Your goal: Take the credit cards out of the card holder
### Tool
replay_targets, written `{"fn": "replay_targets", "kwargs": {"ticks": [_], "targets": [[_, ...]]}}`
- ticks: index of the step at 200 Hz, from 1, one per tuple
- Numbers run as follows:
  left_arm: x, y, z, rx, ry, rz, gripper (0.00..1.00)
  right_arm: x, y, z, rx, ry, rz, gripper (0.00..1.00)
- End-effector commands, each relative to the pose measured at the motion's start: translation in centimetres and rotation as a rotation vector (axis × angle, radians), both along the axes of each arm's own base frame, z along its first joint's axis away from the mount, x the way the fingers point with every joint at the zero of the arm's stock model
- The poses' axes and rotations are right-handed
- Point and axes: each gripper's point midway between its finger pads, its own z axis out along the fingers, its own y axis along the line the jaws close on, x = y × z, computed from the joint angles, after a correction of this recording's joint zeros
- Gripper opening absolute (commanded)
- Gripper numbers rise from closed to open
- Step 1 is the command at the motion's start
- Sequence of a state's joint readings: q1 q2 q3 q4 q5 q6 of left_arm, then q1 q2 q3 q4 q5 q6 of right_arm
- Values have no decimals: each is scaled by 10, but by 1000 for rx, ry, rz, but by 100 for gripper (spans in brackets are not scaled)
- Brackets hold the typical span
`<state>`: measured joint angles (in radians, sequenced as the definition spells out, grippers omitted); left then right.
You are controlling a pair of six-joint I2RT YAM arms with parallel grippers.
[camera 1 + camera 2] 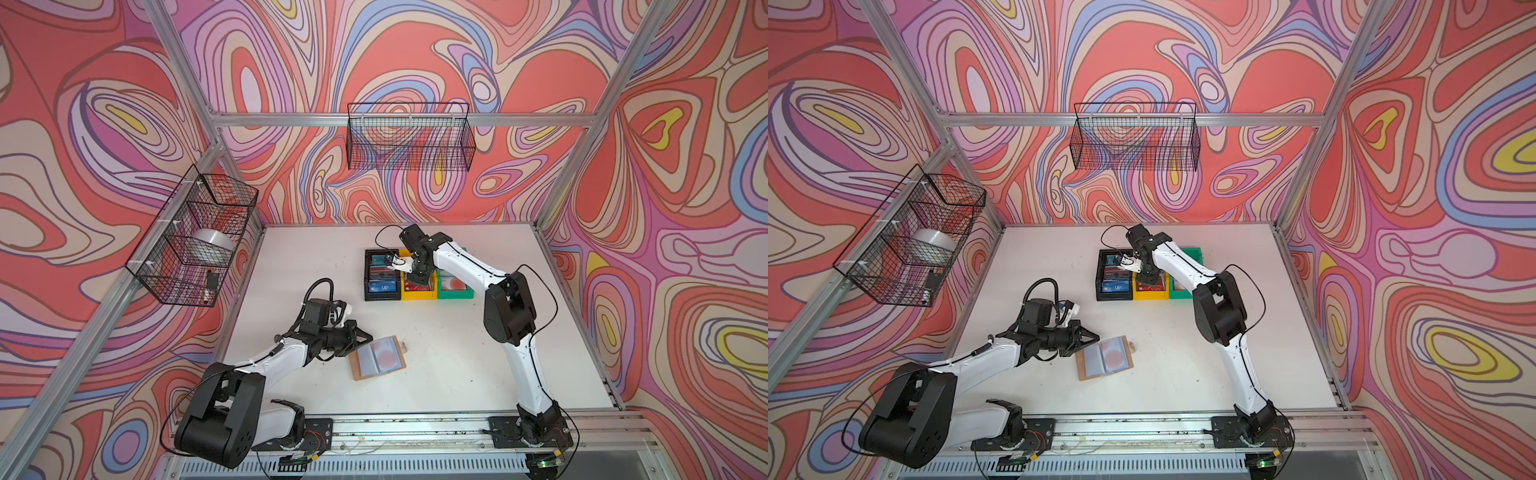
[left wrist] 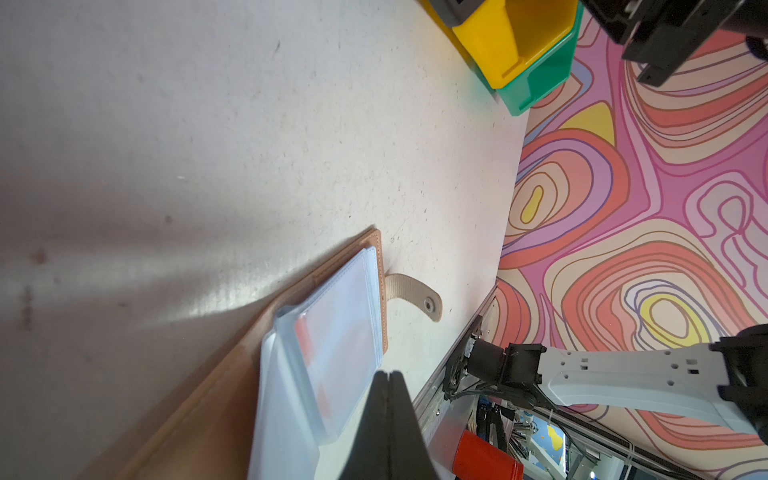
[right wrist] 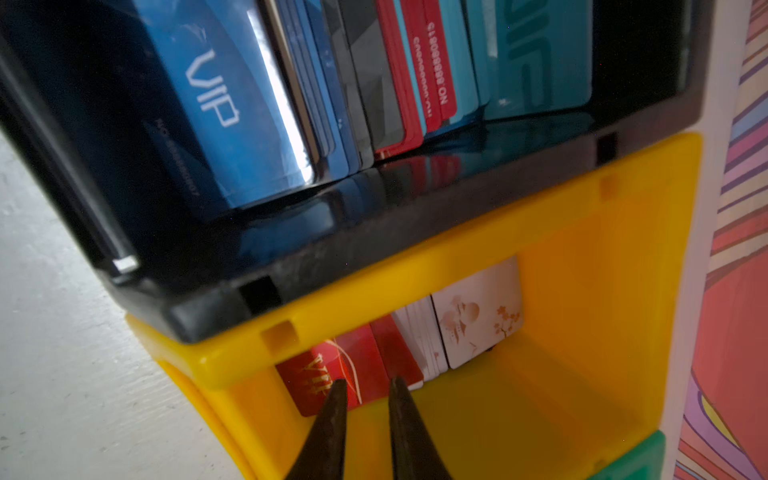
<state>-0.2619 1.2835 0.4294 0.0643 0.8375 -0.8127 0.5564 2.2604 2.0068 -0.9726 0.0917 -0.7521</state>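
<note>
Showing a white table (image 1: 436, 386), three bins (image 1: 380, 296) in a row, the card holder (image 1: 362, 373) open well apart with a red-disc card (image 1: 388, 356) inside, left gripper (image 2: 388, 380) pinched closed at its sleeve edge, right gripper (image 3: 365, 386) slightly parted above red cards (image 3: 374, 357) in the yellow bin (image 3: 582, 249).

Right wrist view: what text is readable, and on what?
"VIP", white: blue card in the black bin.
"VIP", gold: red card in the yellow bin.
"NO" then digits, mostly 8s: second red card, black bin.
Teal card lettering: too blurred.
</note>
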Motion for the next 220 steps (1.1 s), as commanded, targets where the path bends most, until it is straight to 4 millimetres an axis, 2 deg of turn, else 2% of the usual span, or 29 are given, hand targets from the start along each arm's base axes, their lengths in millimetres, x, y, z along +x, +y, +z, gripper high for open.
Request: {"fn": "replay_targets", "kwargs": {"ticks": [1,22,54,76,104,119,146,220], "targets": [[-5,3,-5,15,12,5,1,-3,15,53,168,-69,-61,23],[-12,8,-12,45,36,17,0,-37,28,73,335,32,-74,23],[-22,13,-14,53,48,41,0,-109,64,87,638,285,-72,24],[-29,18,-13,68,47,54,0,-154,87,77,772,443,-93,24],[-39,26,-19,108,66,80,0,-198,106,42,794,608,-163,24],[-45,32,-26,142,89,91,0,-209,109,22,755,660,-214,23],[-51,36,-36,165,116,106,0,-213,101,-8,675,688,-304,21],[-51,40,-48,202,153,118,0,-222,84,-46,579,714,-379,18]]}}
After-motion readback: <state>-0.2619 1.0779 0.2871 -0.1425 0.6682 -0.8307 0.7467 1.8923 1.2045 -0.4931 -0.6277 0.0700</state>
